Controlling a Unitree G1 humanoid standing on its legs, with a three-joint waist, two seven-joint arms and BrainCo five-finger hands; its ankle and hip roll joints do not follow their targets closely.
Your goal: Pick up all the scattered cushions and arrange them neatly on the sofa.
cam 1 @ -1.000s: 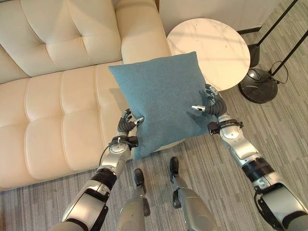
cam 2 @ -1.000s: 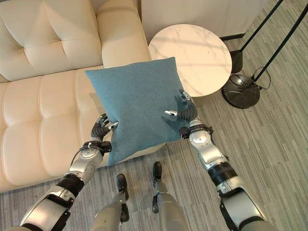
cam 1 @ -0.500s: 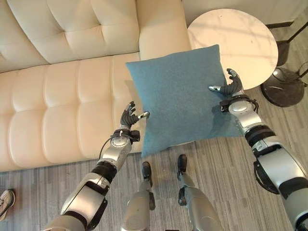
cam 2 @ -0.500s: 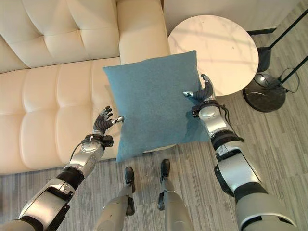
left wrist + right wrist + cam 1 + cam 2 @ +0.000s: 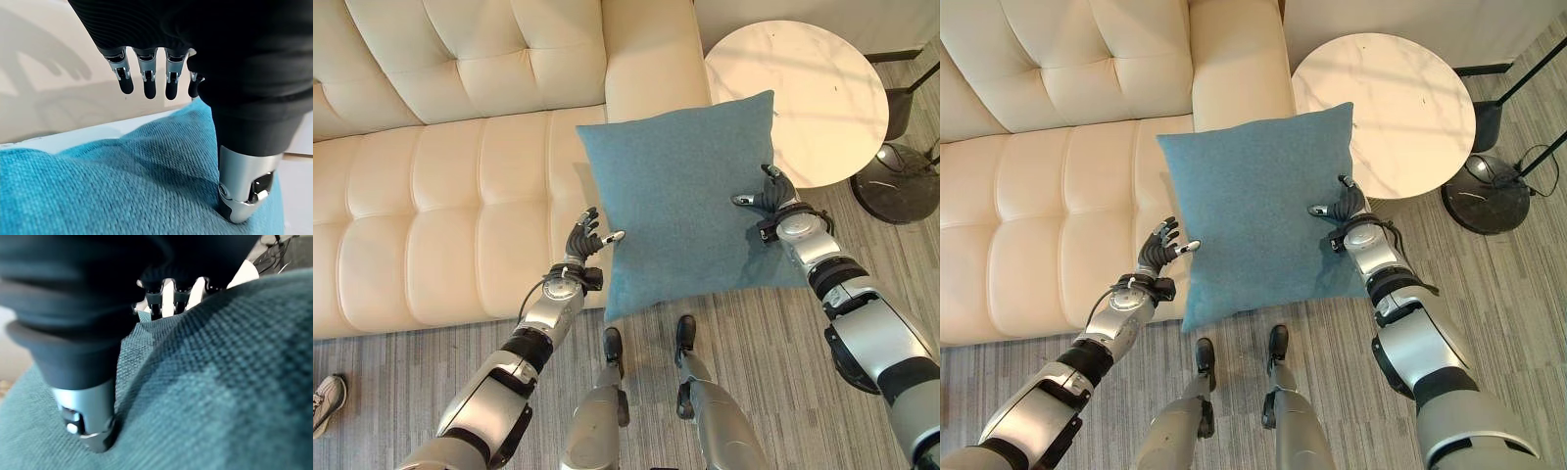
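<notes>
The blue cushion point(image 5: 685, 201) lies flat between both hands, over the front edge of the sofa point(image 5: 440, 196) seat by the armrest, its far corner overlapping the round table point(image 5: 813, 88). The left hand point(image 5: 584, 240) is open at the cushion's left edge: the thumb presses the top face, while the fingers point(image 5: 146, 81) reach straight out past the edge. The right hand point(image 5: 771, 199) is open at the right edge, thumb dug into the fabric and fingers point(image 5: 164, 298) reaching past the edge (seen in the right wrist view). A dark lamp base point(image 5: 901, 186) stands on the floor beside the table.
</notes>
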